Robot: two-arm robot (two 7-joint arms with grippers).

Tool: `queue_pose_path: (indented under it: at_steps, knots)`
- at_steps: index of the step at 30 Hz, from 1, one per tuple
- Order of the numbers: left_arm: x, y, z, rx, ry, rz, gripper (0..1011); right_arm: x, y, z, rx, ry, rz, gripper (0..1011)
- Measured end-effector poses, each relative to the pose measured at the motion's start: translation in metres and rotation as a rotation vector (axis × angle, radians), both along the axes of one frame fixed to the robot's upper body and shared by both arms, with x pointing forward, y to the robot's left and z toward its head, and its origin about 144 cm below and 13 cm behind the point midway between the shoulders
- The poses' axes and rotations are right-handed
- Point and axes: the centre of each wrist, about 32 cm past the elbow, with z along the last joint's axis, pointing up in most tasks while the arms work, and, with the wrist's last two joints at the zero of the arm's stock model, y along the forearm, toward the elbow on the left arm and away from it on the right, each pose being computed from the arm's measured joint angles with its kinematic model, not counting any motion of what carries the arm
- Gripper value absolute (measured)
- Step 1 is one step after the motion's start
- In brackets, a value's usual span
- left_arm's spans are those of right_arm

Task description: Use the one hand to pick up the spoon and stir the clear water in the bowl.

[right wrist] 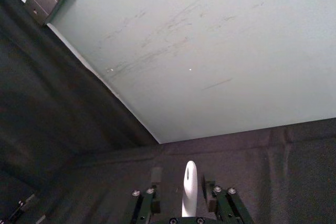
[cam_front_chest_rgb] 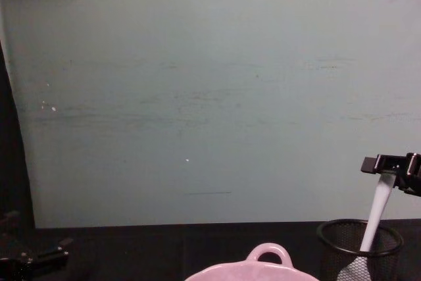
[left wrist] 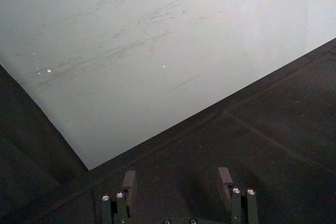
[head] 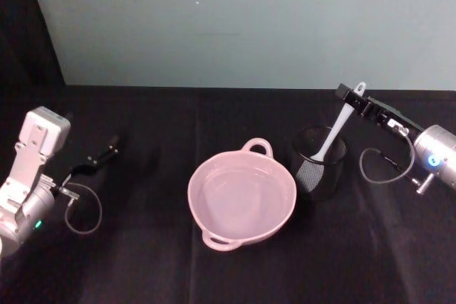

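Right gripper [head: 350,93] flanks slim white spoon [head: 331,137] in mesh cup [head: 320,177] — left gripper [head: 105,153] aside.

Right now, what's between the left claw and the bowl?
Nothing but bare black tablecloth lies between the left claw and the bowl, as the head view shows.

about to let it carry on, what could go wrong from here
The right end effector is closing around only the tip of the spoon, so a closed grip may be shallow and slip. The spoon leans in the mesh cup; an angled lift could tip it. The cup stands beside the bowl, so a knock might spill water.
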Motion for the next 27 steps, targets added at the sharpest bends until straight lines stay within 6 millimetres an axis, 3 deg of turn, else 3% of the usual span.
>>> queue_pose_path:
  at_steps: [13, 27]
  knots:
    - [0.0000, 0.0000, 0.0000, 0.000, 0.000, 0.000, 1005, -0.0001, 0.0000, 0.0001, 0.000, 0.000, 0.000, 119]
    - [0.0000, 0.0000, 0.0000, 0.000, 0.000, 0.000, 1005, -0.0032, 0.0017, 0.0061, -0.058, -0.054, 0.005, 119]
